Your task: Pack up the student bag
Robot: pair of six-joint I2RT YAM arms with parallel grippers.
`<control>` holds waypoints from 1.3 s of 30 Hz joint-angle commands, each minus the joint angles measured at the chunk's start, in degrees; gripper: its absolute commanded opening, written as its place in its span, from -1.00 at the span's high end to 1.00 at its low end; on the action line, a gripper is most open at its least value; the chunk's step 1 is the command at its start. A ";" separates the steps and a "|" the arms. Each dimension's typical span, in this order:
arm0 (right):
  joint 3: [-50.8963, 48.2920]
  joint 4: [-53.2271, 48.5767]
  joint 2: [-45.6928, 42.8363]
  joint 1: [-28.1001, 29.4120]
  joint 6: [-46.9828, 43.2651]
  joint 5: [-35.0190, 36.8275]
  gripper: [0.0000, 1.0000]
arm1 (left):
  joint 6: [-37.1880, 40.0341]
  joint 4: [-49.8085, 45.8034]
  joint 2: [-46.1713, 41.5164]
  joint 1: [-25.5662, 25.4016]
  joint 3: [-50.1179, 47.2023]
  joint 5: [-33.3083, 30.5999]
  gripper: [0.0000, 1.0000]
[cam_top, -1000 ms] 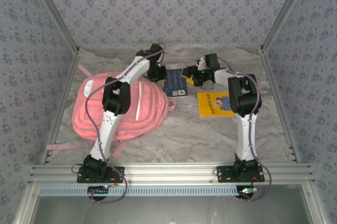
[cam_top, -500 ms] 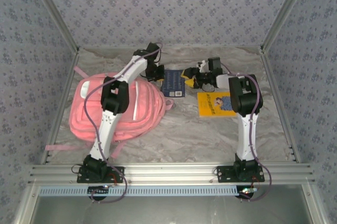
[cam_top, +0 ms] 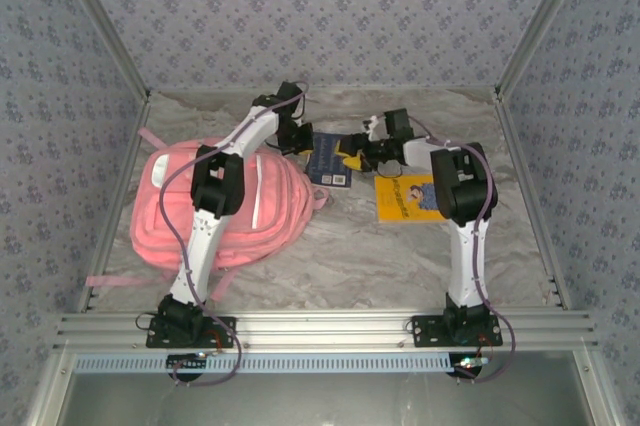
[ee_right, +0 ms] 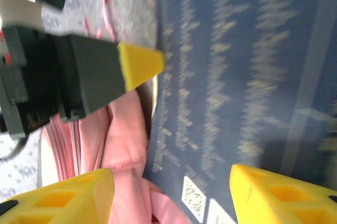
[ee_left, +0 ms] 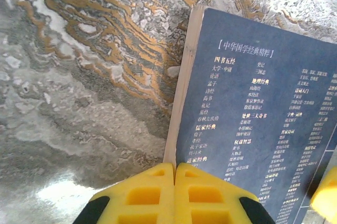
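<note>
Pink and soft, the student bag [cam_top: 235, 211] sprawls on the 9 o'clock side of the marble table [cam_top: 350, 256]. At its 2 o'clock lies a dark blue book [cam_top: 330, 161] — the left gripper [ee_left: 174, 174] sits at its spine edge, pads pressed together with nothing between. The right gripper [ee_right: 171, 187] hangs over the cover, jaws spread wide — a yellow book [cam_top: 408, 196] rests at the blue one's 4 o'clock.

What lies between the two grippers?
The dark blue book, seen in the top view: left gripper at its left edge, right gripper over its right side.
</note>
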 commanded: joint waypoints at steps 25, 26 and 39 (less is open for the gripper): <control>4.88 -25.90 -2.86 -0.67 -16.32 15.04 -0.18 | 3.14 -1.50 3.18 -1.81 -2.79 1.01 1.00; 5.69 -26.08 -2.24 -0.28 -16.36 14.36 -0.18 | 3.14 -1.51 3.18 -1.85 -2.79 1.01 1.00; 8.18 -28.10 -3.40 -0.22 -16.30 18.17 -0.18 | 3.74 -1.77 3.18 -1.90 -3.39 1.30 1.00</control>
